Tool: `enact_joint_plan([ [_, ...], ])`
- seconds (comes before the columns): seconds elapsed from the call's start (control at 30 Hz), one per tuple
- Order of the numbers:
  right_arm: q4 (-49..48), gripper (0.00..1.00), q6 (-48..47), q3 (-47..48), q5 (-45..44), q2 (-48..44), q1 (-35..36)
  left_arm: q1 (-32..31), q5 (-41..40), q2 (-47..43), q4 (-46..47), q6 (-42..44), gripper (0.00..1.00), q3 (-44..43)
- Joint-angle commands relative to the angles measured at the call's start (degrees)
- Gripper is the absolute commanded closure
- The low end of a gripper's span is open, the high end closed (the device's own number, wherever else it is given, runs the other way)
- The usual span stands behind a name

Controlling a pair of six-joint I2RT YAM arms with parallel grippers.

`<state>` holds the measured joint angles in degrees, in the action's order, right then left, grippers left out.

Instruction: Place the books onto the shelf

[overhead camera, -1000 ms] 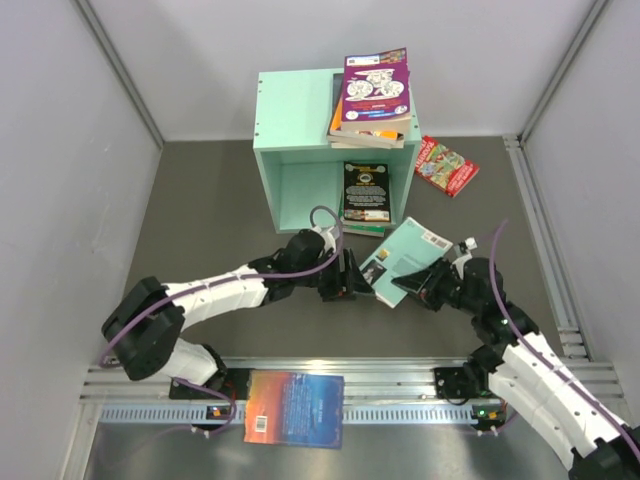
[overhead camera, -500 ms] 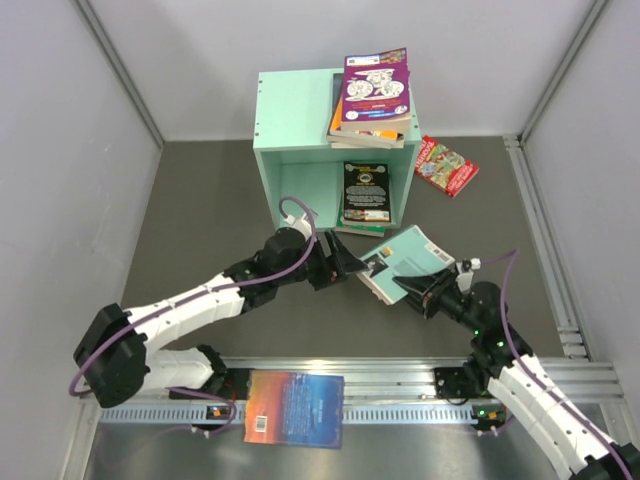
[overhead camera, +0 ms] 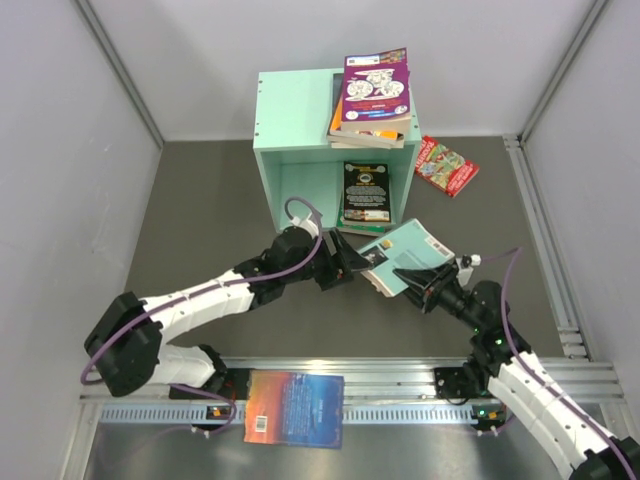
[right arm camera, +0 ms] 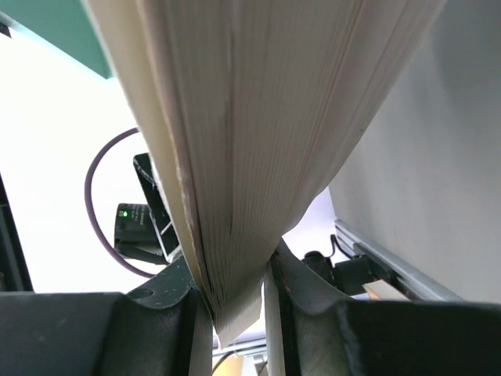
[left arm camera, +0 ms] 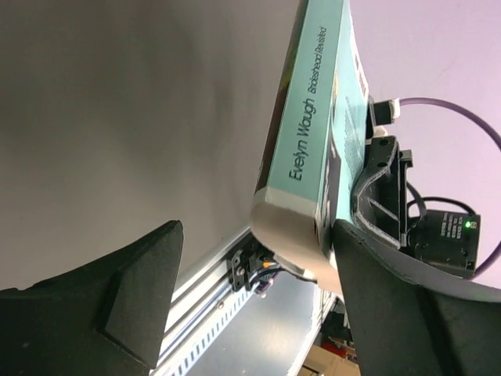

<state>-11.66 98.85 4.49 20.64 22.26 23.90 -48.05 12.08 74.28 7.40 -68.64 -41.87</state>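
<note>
My right gripper (overhead camera: pixel 418 283) is shut on the page edge of a teal book (overhead camera: pixel 405 255) and holds it tilted above the table, in front of the mint-green shelf (overhead camera: pixel 296 120). In the right wrist view the pages (right arm camera: pixel 258 117) are pinched between the fingers of the right gripper (right arm camera: pixel 235 290). My left gripper (overhead camera: pixel 352 266) stands open at the book's spine (left arm camera: pixel 305 133). The book's corner lies between the fingers of the left gripper (left arm camera: pixel 258 290), close to the right one (left arm camera: pixel 407 305). A dark book (overhead camera: pixel 365 192) lies inside the shelf. A purple book (overhead camera: pixel 372 90) tops a small stack on the shelf's roof.
A red book (overhead camera: pixel 446 166) lies on the table to the right of the shelf. A blue-orange book (overhead camera: pixel 295 408) rests on the metal rail (overhead camera: pixel 400 385) between the arm bases. Grey walls close in the table on the left, right and back.
My left gripper has opened wider and moved up to the teal book's spine. The right arm has turned the book slightly.
</note>
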Motion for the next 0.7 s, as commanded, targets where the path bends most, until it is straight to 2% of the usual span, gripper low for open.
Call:
enact_joint_plan([
  [0.0, -16.2, 1.00, 2.7, 2.6, 0.5, 0.5, 1.3, 0.2, -0.8, 2.1, 3.2, -0.4, 0.19, -3.1],
  [0.3, -22.3, 1.00, 4.5, 1.7, -0.4, 4.2, 4.0, 0.1, -3.5, 4.2, -0.3, 0.8, 0.55, -8.0],
  [0.43, -23.2, 1.00, 3.5, 2.0, 0.0, 6.6, 5.3, 0.1, -2.9, 5.3, -0.4, 2.1, 0.94, -9.5],
  [0.47, -23.3, 1.00, 3.5, 2.1, 0.3, 6.8, 5.5, 0.1, -2.6, 5.4, -0.6, 2.5, 1.00, -9.8],
  [0.57, -19.6, 0.99, 1.9, 2.8, 1.5, 6.7, 5.5, 0.1, -2.3, 5.3, -3.9, 5.2, 1.00, -11.6],
  [0.6, -16.7, 0.90, -0.4, 4.1, 2.2, 6.4, 5.4, 0.0, -2.6, 4.7, -5.8, 8.4, 1.00, -12.3],
  [0.63, -7.9, 0.74, -2.6, 5.3, 2.7, 5.8, 5.4, 0.1, -4.3, 4.5, -8.3, 10.4, 1.00, -13.3],
  [0.67, -1.6, 0.41, -5.5, 6.9, 4.1, 5.4, 5.3, 0.0, -5.4, 4.1, -15.2, 12.7, 1.00, -15.3],
])
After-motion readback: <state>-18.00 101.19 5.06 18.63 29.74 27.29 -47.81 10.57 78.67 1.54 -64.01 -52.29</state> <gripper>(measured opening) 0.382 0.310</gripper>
